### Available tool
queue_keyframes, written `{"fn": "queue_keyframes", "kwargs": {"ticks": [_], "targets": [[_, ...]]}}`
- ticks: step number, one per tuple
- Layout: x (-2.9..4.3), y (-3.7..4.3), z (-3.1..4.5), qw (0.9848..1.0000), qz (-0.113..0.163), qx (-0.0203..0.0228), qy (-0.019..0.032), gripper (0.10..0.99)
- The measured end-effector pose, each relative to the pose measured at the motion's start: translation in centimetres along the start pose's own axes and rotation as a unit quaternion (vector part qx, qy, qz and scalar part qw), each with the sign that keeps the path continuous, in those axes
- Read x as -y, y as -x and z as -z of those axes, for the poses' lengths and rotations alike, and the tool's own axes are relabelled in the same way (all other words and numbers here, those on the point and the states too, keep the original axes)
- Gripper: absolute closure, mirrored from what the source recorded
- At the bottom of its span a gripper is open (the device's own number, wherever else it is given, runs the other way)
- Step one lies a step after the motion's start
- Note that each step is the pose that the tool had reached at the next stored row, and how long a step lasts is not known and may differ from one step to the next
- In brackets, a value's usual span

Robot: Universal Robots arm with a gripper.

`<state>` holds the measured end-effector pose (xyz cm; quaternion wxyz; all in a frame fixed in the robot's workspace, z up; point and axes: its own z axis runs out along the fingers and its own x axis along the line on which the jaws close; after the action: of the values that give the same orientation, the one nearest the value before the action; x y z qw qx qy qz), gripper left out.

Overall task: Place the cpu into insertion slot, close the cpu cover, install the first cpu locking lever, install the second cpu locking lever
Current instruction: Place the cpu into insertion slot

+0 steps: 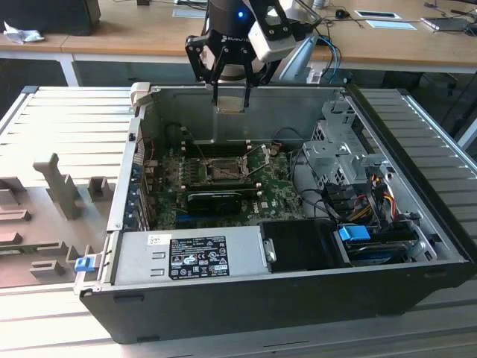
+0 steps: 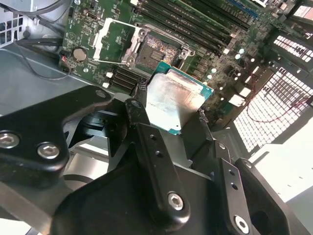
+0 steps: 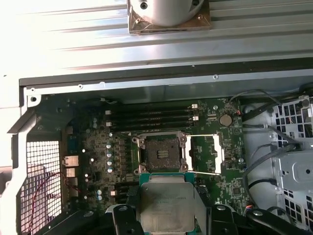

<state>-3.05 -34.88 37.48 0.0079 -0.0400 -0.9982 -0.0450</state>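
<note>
While the fingers [image 1: 215, 89] pinch the cpu [image 3: 166, 203] above the case [image 1: 283, 294], the insertion slot [image 3: 161, 154] lies empty, the cpu cover [image 3: 204, 154] swung open: no step is yet complete

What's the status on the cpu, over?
Gripper jaws shut on the cpu, held above the case. Insertion slot bare, cpu cover flipped open. Nothing seen in the way.

Under me stands a grey ribbed bench [image 1: 67, 112]. An open case [image 1: 246, 306] lies on its side across the middle of it. On the exterior view's left, just beside the case, several grey blocks [image 1: 59, 190] stand on the bench, some upright, some low.
</note>
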Motion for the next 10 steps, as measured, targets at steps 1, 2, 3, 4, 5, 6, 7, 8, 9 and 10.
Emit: {"fn": "queue_keyframes", "kwargs": {"ticks": [1,2,3,4,5,6,7,8,9,10], "targets": [[0.00,0.00,0.00,1.0000,-0.001,0.0002,0.0000,0.557],[0.00,0.00,0.00,1.0000,-0.003,0.0003,0.0001,0.557],[0.00,0.00,0.00,1.0000,-0.006,0.0006,0.0001,0.557],[0.00,0.00,0.00,1.0000,-0.008,0.0007,0.0001,0.557],[0.00,0.00,0.00,0.9999,-0.010,0.0009,0.0002,0.557],[0.00,0.00,0.00,0.9999,-0.011,0.0010,0.0002,0.557],[0.00,0.00,-0.01,0.9999,-0.012,0.0011,0.0002,0.557],[0.00,0.00,-0.01,0.9999,-0.015,0.0013,0.0003,0.557],[0.00,0.00,-0.02,0.9998,-0.019,0.0017,0.0003,0.557],[0.00,0.00,-0.02,0.9997,-0.022,0.0020,0.0004,0.557]]}}
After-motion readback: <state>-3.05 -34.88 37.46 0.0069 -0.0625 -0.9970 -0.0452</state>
